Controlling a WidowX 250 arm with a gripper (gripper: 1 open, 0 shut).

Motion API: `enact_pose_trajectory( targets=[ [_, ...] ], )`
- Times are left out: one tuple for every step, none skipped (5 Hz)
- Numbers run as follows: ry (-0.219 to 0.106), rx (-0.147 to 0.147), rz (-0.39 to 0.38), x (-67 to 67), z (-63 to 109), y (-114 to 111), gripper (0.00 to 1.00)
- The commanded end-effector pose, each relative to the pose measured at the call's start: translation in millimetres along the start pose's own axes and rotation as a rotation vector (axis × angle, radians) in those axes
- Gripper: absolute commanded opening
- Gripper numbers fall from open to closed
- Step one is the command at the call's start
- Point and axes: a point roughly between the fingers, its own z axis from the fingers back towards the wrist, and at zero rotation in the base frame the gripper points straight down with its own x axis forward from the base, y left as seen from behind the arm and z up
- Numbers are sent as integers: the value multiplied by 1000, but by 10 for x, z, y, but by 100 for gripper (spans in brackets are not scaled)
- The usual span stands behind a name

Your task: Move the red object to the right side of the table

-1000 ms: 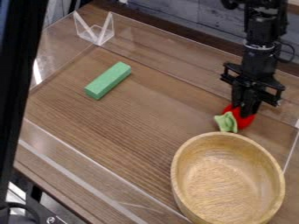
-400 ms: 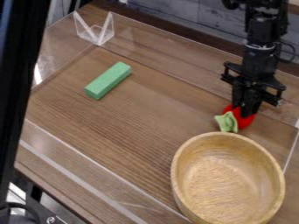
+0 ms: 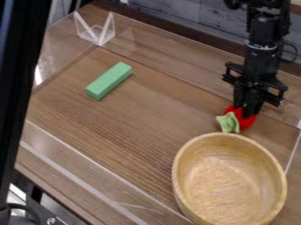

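Observation:
The red object (image 3: 248, 114), a small rounded toy fruit with a green leafy end (image 3: 228, 124), rests on the brown wood-grain table (image 3: 141, 123) near its right side, just above the bowl. My black gripper (image 3: 251, 109) comes straight down on it, jaws narrowed around the red body, so it is shut on the fruit. The fingertips hide the middle of the red part; red on both sides of them and the green leaf show.
A large wooden bowl (image 3: 230, 181) sits at the front right, close below the fruit. A green rectangular block (image 3: 108, 80) lies at the left centre. Low clear acrylic walls (image 3: 94, 29) edge the table, and a dark pole crosses the left foreground.

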Motion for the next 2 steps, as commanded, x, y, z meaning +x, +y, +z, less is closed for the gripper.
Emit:
enact_pose_trajectory(
  targets=[
    [53,-2,-36,-38,-204,-142,0],
    [52,-3,-30,-58,-161,-136,100]
  ],
)
